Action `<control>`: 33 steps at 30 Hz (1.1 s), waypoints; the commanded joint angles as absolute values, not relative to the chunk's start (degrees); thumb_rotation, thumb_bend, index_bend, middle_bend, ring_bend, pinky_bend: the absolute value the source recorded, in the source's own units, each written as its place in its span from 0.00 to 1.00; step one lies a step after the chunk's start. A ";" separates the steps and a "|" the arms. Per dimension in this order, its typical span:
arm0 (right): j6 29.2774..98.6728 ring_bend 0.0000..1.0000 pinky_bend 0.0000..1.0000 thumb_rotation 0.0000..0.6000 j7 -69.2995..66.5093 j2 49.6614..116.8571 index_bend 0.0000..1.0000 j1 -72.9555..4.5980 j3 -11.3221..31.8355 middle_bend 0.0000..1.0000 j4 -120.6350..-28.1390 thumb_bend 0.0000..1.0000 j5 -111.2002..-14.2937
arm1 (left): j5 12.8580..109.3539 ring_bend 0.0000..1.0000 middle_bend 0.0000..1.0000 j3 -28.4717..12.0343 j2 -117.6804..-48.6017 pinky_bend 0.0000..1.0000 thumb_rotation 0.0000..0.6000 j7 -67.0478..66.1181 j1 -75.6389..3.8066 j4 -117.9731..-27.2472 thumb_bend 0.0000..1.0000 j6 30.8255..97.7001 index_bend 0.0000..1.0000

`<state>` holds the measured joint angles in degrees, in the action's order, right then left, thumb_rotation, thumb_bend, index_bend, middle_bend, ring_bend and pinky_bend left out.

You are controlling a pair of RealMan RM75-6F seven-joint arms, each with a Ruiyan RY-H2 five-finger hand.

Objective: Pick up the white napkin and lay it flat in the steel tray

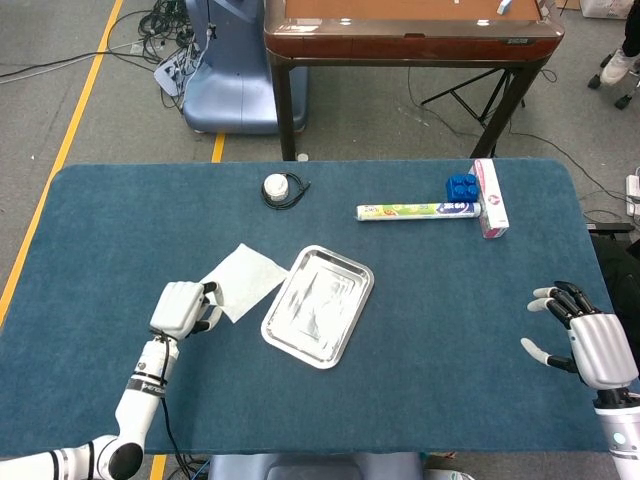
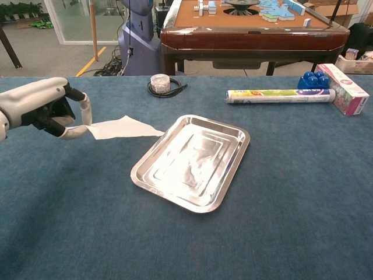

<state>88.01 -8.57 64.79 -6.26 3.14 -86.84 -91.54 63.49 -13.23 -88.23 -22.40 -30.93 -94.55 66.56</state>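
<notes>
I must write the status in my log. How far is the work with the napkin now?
Done: the left hand pinches the white napkin by one edge and holds it lifted off the table.
In hand: the napkin hangs beside the steel tray, its far edge close to the left rim.
Left: carrying it over the tray, which holds nothing, and laying it flat.
The right hand is open, away from the work.

Your left hand [image 1: 180, 307]: white shell, black inner fingers.
Your right hand [image 1: 590, 343]: silver-grey back, seemingly dark fingers, white tips.
</notes>
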 commanded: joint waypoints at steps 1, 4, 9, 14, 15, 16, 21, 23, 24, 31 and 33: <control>87.97 0.19 0.55 1.00 -8.58 64.78 0.42 -6.26 3.17 0.33 -86.83 0.17 -91.48 | 62.41 1.00 1.00 -14.04 -88.12 1.00 1.00 -23.79 -31.80 -96.20 0.46 66.60 0.67; 87.99 0.19 0.55 1.00 -8.59 64.76 0.42 -6.25 3.15 0.33 -86.87 0.17 -91.52 | 62.36 1.00 1.00 -14.00 -87.96 1.00 1.00 -25.04 -32.14 -97.78 0.46 67.26 0.68; 88.21 0.19 0.55 1.00 -8.83 64.71 0.42 -6.19 3.15 0.33 -86.90 0.17 -91.63 | 62.16 1.00 1.00 -14.15 -87.79 1.00 1.00 -27.21 -32.81 -100.57 0.46 68.59 0.68; 88.20 0.19 0.55 1.00 -9.03 64.65 0.42 -6.19 3.22 0.33 -86.87 0.17 -91.53 | 62.58 1.00 1.00 -13.97 -87.45 1.00 1.00 -28.56 -32.95 -103.63 0.46 70.29 0.68; 88.19 0.19 0.55 1.00 -9.04 64.65 0.42 -6.19 3.21 0.33 -86.87 0.17 -91.54 | 62.81 1.00 1.00 -13.86 -87.40 1.00 1.00 -28.71 -32.92 -104.08 0.46 70.63 0.68; 88.17 0.19 0.55 1.00 -9.04 64.65 0.42 -6.20 3.20 0.33 -86.86 0.17 -91.55 | 63.15 1.00 1.00 -13.72 -87.35 1.00 1.00 -28.80 -32.87 -104.50 0.46 70.98 0.68; 88.18 0.19 0.55 1.00 -8.88 64.68 0.42 -6.19 3.17 0.33 -86.88 0.17 -91.60 | 65.69 1.00 1.00 -12.64 -86.72 1.00 1.00 -28.39 -32.36 -106.94 0.46 72.55 0.68; 88.19 0.19 0.55 1.00 -8.84 64.69 0.42 -6.19 3.17 0.33 -86.88 0.17 -91.63 | 66.99 1.00 1.00 -12.04 -86.35 1.00 1.00 -28.03 -32.01 -107.97 0.46 73.19 0.68; 88.19 0.19 0.55 1.00 -8.84 64.69 0.42 -6.19 3.17 0.33 -86.90 0.17 -91.63 | 67.54 1.00 1.00 -11.69 -86.19 1.00 1.00 -27.92 -31.83 -108.32 0.47 73.41 0.68; 88.25 0.19 0.55 1.00 -8.79 64.70 0.42 -6.17 3.16 0.33 -86.95 0.17 -91.68 | 70.45 1.00 1.00 -8.67 -85.65 1.00 1.00 -28.58 -30.62 -109.26 0.47 74.43 0.68; 88.24 0.19 0.55 1.00 -8.77 64.71 0.42 -6.17 3.15 0.33 -86.94 0.17 -91.68 | 70.45 1.00 1.00 -8.44 -85.81 1.00 1.00 -28.37 -30.47 -108.94 0.47 74.41 0.68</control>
